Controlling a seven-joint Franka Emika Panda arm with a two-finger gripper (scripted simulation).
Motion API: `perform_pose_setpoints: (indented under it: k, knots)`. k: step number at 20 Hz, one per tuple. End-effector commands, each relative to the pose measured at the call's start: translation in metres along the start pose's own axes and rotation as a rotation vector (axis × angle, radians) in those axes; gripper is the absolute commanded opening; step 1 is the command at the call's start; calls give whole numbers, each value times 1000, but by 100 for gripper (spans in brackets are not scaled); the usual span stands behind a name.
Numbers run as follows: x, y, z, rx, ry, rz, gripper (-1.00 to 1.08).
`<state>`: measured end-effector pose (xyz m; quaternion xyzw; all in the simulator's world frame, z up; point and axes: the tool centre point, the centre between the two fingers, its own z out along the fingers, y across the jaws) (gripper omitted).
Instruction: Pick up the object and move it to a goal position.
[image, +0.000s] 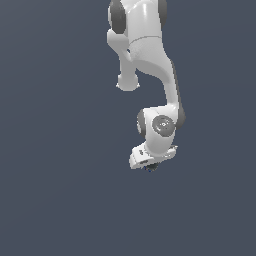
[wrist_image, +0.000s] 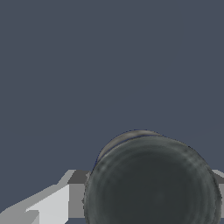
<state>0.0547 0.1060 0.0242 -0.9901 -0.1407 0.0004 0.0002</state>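
Note:
The object (image: 152, 168) is a tiny dark roundish blob just under the white hand of the arm in the exterior view. In the wrist view it is a large dark grey round shape (wrist_image: 151, 183) with a lighter rim, sitting between the two fingers. My gripper (image: 151, 165) is closed around it; one grey-and-white finger (wrist_image: 57, 203) shows on one side, and only a sliver of the other finger (wrist_image: 220, 177) shows past the object. The fingertips themselves are hidden by the hand in the exterior view.
The white arm (image: 150, 60) comes down from the top of the exterior view. All around is plain dark blue-grey ground (image: 55, 190) with no other objects or goal marker visible.

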Motion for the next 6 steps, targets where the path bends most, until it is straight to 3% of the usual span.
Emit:
perform_pose_setpoints:
  k: [1, 6]
  knots:
    - [6, -5, -1, -1, 1, 2, -100]
    - [9, -8, -1, -1, 1, 2, -100]
